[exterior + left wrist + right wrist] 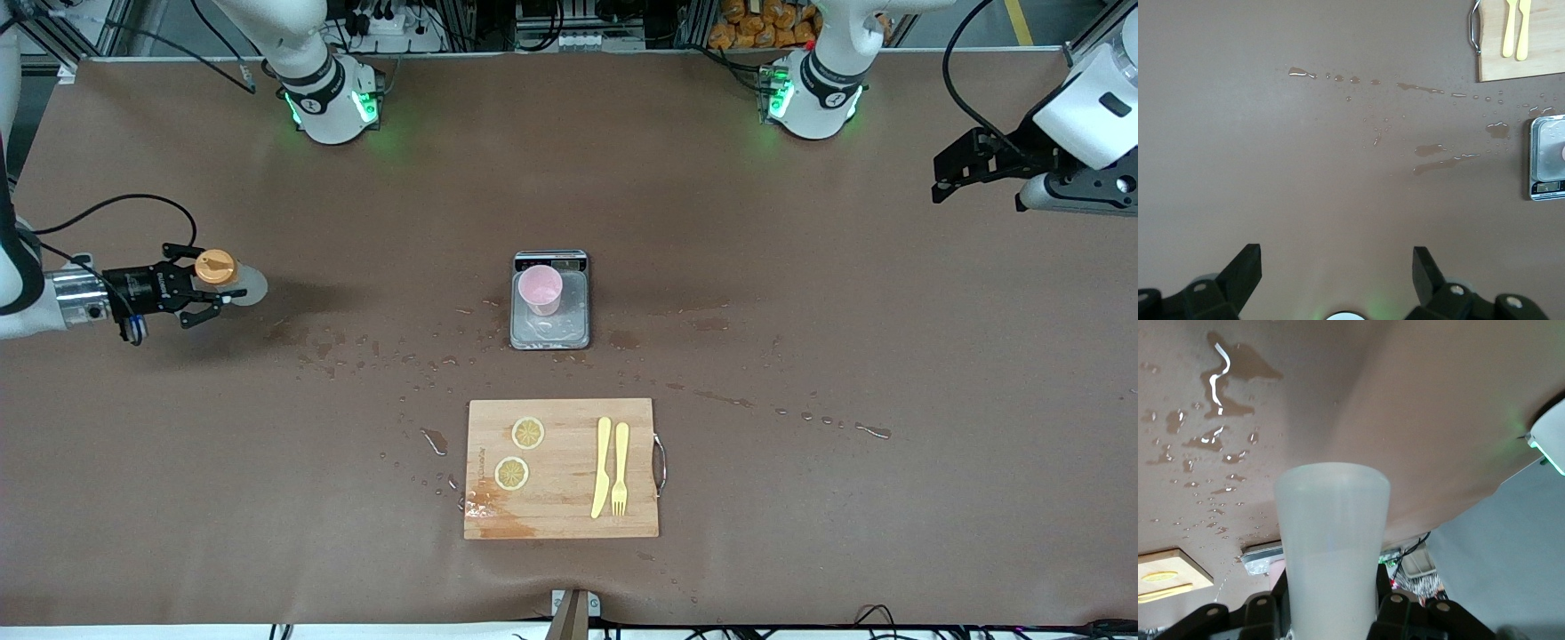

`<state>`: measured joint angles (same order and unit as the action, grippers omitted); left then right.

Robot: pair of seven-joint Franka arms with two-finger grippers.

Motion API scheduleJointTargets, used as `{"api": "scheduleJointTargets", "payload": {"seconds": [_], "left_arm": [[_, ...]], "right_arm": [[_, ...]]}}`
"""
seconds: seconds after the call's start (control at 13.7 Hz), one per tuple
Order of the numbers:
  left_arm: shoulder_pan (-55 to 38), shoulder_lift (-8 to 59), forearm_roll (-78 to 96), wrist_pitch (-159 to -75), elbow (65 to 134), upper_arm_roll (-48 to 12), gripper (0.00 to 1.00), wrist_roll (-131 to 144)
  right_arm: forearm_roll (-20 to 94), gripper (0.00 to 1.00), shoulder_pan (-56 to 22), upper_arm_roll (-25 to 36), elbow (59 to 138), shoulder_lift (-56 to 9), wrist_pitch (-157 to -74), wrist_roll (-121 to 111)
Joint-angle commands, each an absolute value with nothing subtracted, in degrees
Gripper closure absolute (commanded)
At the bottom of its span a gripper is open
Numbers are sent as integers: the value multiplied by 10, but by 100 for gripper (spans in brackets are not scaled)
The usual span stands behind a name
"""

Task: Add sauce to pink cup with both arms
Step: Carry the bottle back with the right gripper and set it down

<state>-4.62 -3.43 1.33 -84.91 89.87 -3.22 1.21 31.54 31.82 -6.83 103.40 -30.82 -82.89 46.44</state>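
The right gripper [206, 289] pinches the sauce [233, 278] above the right arm's end of the table – it is being lowered to be set down there – while the left gripper [949, 173] waits, fingers spread

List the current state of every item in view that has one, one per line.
sauce bottle: capped, gripped by the right pincer at the right arm's end of the table.
pink cup: upright on the scale.
left pincer: open, holding nothing, over bare table; arm waits.
lemon slices: flat on the cutting board.
knife and fork: side by side on the board.
table: wet with scattered drops.
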Motion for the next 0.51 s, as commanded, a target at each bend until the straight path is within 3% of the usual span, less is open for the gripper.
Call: {"api": "scheduleJointTargets", "payload": {"seconds": [0.0, 0.44], "left_arm": [[-47, -39, 13, -849, 891, -37, 0, 18], [-43, -39, 14, -846, 886, -36, 0, 23]], "right_arm": [[341, 50, 350, -79, 1019, -364, -816, 417], [364, 47, 360, -77, 1012, -435, -829, 342]]}}
